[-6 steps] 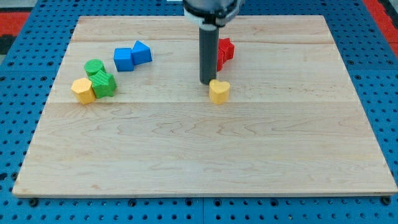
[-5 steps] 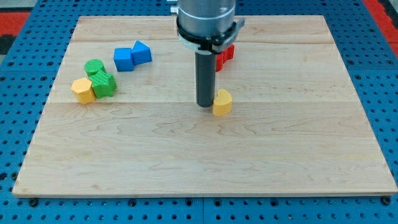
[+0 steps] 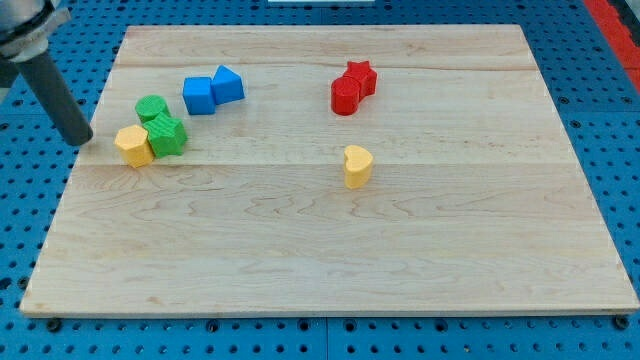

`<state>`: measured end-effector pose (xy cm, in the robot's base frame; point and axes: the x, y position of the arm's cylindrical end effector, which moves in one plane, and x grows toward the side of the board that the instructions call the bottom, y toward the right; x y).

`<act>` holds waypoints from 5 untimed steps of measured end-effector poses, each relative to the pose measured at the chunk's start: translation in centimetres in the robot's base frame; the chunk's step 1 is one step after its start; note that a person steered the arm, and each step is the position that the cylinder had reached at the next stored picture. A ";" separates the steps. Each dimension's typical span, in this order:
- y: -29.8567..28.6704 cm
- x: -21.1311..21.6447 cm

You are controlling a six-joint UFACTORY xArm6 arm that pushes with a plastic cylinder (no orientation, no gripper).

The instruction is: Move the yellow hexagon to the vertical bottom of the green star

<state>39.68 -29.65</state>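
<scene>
The yellow hexagon lies at the board's left, touching the left side of the green star. A green round block sits just above the star. My tip is at the view's far left edge of the board, a short way left of the yellow hexagon and apart from it. The rod leans up toward the view's top left corner.
Two blue blocks sit right of the green ones. A red star and a red round block are at upper middle. A yellow heart lies at the middle. The wooden board rests on blue pegboard.
The rod has swung from beside the yellow heart at the middle across to the board's far left, near the yellow hexagon. The heart slid slightly down and right.
</scene>
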 end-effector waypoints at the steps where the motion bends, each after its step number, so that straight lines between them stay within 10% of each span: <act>1: 3.8 0.6; 2: 11.0 1.6; 5: 9.0 10.3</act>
